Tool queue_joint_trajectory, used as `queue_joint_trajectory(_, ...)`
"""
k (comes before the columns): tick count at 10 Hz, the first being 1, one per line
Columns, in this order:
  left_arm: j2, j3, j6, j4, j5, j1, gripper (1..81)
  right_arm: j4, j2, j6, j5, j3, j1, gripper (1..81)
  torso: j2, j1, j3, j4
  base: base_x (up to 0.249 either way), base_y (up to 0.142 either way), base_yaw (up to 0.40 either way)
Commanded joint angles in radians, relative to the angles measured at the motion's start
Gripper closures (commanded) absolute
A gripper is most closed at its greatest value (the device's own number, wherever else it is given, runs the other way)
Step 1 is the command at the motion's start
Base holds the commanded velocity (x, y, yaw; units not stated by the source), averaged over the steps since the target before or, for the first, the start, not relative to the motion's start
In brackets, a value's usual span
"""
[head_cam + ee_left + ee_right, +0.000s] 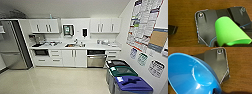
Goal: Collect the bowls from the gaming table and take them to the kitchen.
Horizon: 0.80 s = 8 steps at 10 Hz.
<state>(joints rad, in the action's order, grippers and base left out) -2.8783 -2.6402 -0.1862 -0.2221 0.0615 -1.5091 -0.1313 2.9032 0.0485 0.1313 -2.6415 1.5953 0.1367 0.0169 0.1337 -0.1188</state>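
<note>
Glossy and smooth, a bright blue round shallow plastic bowl sits right up against the right pincer in the right wrist view, tilted so its curved inside catches pale highlights; whether that pincer is spread or pinching the rim cannot be told. Behind the bowl lies a brown wood-grain board. In the left wrist view, a matte bright green tapered cup lies close against the left pincer with its open mouth turned away from the camera; that pincer's state cannot be told either. Ahead in the head view stands the kitchen: flat white cabinets with dark bar handles, a white counter with a steel sink, a black wall dispenser and a steel dishwasher front. Beside the wall stand lidded bins in blue, green and black.
</note>
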Motion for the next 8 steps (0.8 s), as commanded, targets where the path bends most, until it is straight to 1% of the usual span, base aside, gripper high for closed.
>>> queue_joint_trajectory(1, 0.020, -0.004, 0.004, -0.011, -0.046, 0.049, 81.1, -0.007, -0.008, -0.004, -0.044, 0.000, -0.041, 81.1, 0.000, 0.000, 0.000, 0.000, 0.167, 0.000, 0.000)
queue_joint_trajectory(8, 0.019, -0.004, 0.004, -0.011, -0.046, 0.049, 81.1, -0.007, -0.008, -0.004, -0.044, -0.003, -0.037, 81.1, 0.000, 0.000, 0.000, 0.000, 0.168, 0.000, 0.000)
